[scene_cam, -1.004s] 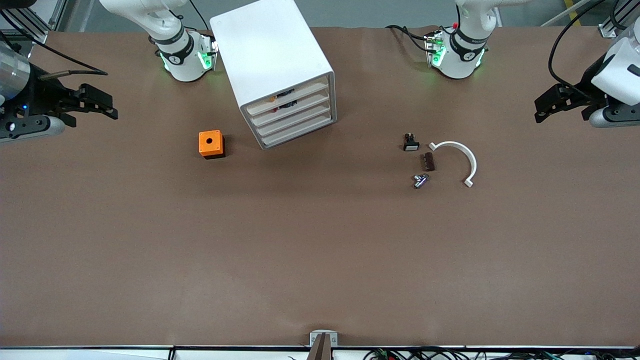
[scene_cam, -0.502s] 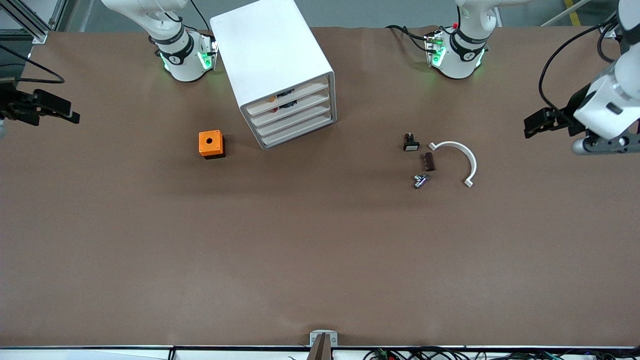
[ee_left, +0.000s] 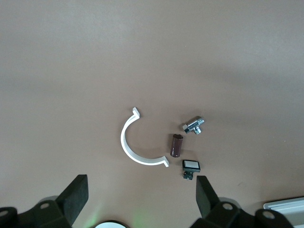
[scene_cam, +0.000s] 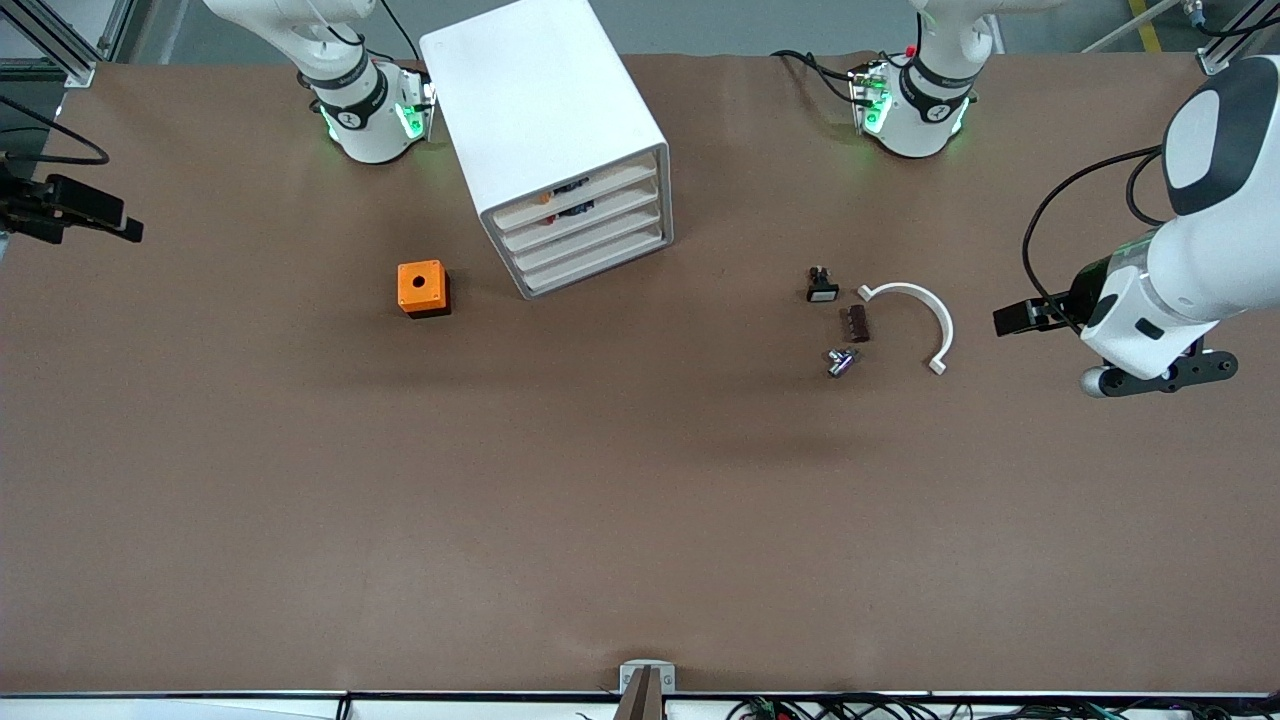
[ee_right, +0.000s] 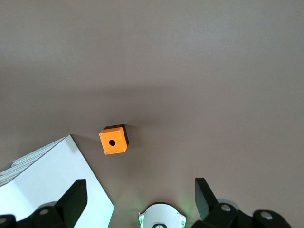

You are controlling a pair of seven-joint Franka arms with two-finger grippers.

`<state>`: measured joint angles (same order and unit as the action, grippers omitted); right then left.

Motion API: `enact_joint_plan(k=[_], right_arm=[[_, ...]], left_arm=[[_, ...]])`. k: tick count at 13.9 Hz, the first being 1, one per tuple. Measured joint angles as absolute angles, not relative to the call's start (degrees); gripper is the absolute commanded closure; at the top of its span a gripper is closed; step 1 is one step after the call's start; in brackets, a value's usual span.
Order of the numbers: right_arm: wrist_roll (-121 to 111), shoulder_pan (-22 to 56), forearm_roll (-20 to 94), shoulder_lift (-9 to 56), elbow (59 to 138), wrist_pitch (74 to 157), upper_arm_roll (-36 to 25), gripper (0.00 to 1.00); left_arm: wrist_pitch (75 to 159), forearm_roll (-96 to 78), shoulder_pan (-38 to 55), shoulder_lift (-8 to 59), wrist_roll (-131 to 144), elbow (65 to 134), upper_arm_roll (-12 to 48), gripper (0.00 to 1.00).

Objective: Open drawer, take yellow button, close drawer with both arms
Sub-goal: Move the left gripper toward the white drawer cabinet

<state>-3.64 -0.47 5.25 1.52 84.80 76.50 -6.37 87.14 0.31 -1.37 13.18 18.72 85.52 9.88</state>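
The left claw (scene_cam: 1002, 320) hangs at mid-height of the front frame, over bare tabletop (scene_cam: 640, 520) at the left arm's end, and points toward a group of 4 small parts. In the left wrist view its 2 fingers (ee_left: 76, 195) are spread wide with nothing between them. The part closest to this claw is a white half-ring clip (scene_cam: 941, 318). Just beside the clip lie a short brown cylinder (scene_cam: 856, 323), a small black switch with a white face (scene_cam: 821, 288) and a shiny metal fitting (scene_cam: 840, 361). The 4 lie close together but apart.

The right claw (scene_cam: 120, 220) sits in the upper part of the front frame at the edge on the right arm's end, over the rim of the tabletop. In the right wrist view its 2 fingers (ee_right: 73, 199) are also spread wide and hold nothing.

An orange cube with a hole (scene_cam: 421, 288) stands between that claw and the white cabinet (scene_cam: 540, 100), which sits at the top of the frame with its 4 drawer fronts turned toward the camera. The drawer (scene_cam: 590, 190), the uppermost 1, is pushed in level with the 3 below it. The button (scene_cam: 544, 197) shows as a small orange spot just above that drawer's front lip, inside the drawer
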Motion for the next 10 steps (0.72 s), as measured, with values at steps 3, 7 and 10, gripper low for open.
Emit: enact_joint_plan(k=[3,7,10], right_arm=[[-3.64,-0.48,4.7,1.53,84.64,76.81,-6.33,0.0],[-3.64,-0.49,4.48,1.54,84.56,77.55,-6.32,0.0],[-3.64,-0.5,4.44,1.53,83.72,77.71,-6.34,0.0]], left_arm=[[87.13,0.16,0.03,13.89,27.71,85.47,9.9,0.0],[87.16,0.08,3.98,17.48,45.67,83.37,10.0,0.0],[87.17,0.07,7.83,21.24,64.23,82.36,10.07,0.0]])
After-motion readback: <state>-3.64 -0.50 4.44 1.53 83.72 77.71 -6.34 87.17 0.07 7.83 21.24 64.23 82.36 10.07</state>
